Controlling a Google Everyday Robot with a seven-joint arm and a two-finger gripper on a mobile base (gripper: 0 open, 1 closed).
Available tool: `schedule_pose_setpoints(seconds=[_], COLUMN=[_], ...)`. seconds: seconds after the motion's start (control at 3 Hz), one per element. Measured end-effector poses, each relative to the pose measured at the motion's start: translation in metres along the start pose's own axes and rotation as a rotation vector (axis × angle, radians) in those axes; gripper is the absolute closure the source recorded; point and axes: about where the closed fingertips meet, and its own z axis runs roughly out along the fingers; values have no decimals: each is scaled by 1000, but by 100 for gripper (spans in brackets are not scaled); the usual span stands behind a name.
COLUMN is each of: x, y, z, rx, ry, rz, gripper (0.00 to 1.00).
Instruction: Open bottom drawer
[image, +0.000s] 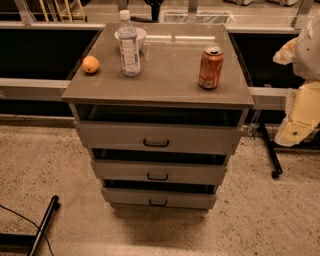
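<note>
The bottom drawer (185, 200) is the lowest and narrowest-looking of three grey drawers in a cabinet. Its flat front has a small dark pull handle (158, 202) at centre. A dark gap shows above its front panel. The middle drawer (200, 173) and the top drawer (200, 139) sit above it, each with a like handle and a dark gap above. My gripper (298, 125), on the pale arm at the right edge of the camera view, is well to the right of the cabinet and above the bottom drawer, touching nothing.
On the cabinet top (170, 70) stand a water bottle (129, 45), a white bowl (139, 35), an orange (90, 64) and a red can (211, 68). A black wheeled stand leg (270, 155) is at the right; a dark bar (44, 222) lies on the floor at lower left.
</note>
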Motion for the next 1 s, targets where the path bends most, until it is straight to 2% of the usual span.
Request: schedule_pose_setpoints(seconds=[0.33,0.67,1.0], x=[0,0,8], y=[0,-3,8], z=[0,30,103], rx=[0,-58,-152], ry=[0,-14,-61], rz=[0,9,37], gripper=[0,0,0])
